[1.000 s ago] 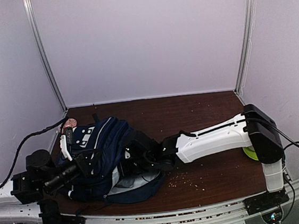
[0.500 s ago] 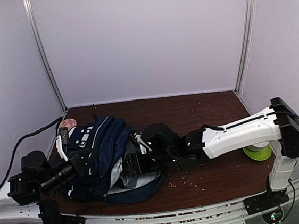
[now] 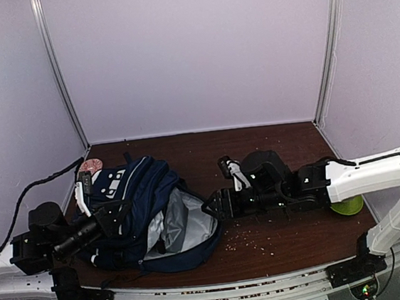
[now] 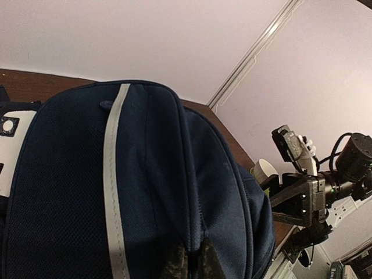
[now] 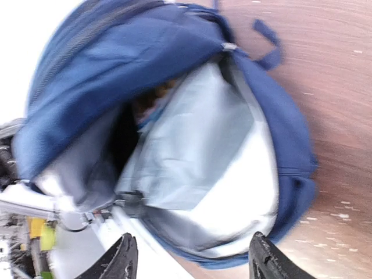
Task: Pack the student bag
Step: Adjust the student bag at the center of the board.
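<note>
Left part of table (image 3: 278,149) taken by student bag (image 3: 137,199). Its mouth (image 3: 186,219) gapes toward right with grey lining exposed, so entry from right side is free. Right gripper (image 3: 213,207), jaws apart, stands just beside mouth, with right arm (image 3: 360,176) stretched across table behind it. Left gripper (image 3: 117,214) pinches bag fabric on left side and blocks approach there. Far strip of table is open up to back wall (image 3: 198,64). Green object (image 3: 349,207) lies near right edge, partly under right arm. Small round thing (image 3: 94,164) sits in far-left corner, between bag and wall.
</note>
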{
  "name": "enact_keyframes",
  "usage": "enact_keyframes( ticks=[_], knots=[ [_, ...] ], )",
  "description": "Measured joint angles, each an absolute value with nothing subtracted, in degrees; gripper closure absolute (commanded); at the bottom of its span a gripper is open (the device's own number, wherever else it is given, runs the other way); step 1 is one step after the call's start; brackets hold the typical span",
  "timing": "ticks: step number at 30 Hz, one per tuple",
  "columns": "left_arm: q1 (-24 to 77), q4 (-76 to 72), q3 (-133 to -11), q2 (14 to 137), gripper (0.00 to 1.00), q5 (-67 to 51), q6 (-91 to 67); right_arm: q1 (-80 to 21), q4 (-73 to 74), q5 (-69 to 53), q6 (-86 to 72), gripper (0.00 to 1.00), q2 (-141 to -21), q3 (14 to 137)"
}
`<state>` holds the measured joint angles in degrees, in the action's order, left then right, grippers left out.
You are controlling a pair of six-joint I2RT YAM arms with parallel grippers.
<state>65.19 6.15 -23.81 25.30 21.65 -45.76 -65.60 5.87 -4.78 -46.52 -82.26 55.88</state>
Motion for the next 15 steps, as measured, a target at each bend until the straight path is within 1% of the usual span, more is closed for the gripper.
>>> enact_keyframes(
  ticks=[7,11,15],
  knots=[
    [65.08,4.4,-25.08,30.81,1.0,21.41,-45.01,-67.29,-10.0,-12.51,-55.02,0.35,-83.07,55.9],
    [65.08,3.84,-25.8,33.08,1.0,20.75,-44.62,-67.26,-19.55,-17.72,-61.93,0.34,-87.07,56.66],
    [65.08,3.55,-25.82,33.3,1.0,20.69,-44.42,-67.11,-27.66,-20.56,-68.77,0.32,-92.09,56.73]
  ],
)
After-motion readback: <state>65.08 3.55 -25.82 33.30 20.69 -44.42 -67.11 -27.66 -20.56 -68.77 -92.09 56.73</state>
